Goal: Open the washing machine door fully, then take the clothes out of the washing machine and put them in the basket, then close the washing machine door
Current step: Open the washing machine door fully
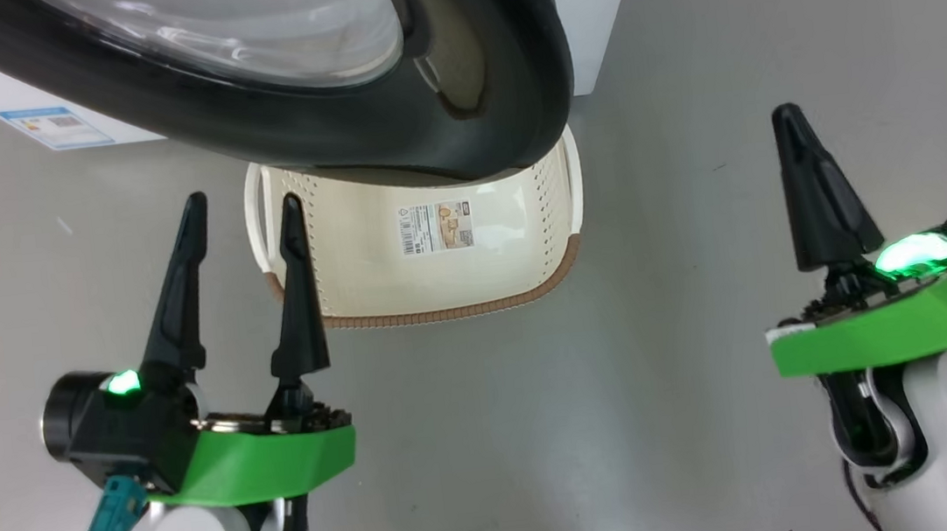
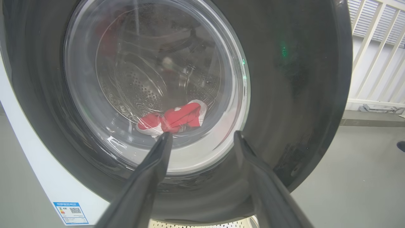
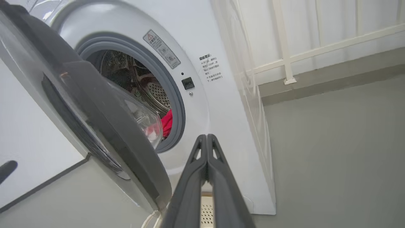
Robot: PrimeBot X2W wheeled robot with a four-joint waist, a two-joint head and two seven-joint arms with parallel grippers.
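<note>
The washing machine door (image 1: 353,128) hangs partly open, its black rim over the far end of the cream basket (image 1: 551,205) on the floor. In the left wrist view the door (image 2: 300,79) is close ahead, and red clothes (image 2: 177,118) show through its glass inside the drum. The right wrist view looks past the door's edge (image 3: 104,126) into the washing machine (image 3: 205,79), where red clothes (image 3: 167,122) lie at the drum's mouth. My left gripper (image 1: 241,204) is open at the basket's left. My right gripper (image 1: 788,114) is shut and empty, to the basket's right.
Grey floor lies all around. A white railing (image 3: 284,41) stands behind the machine on its right side. A blue label (image 1: 54,126) marks the machine's lower front.
</note>
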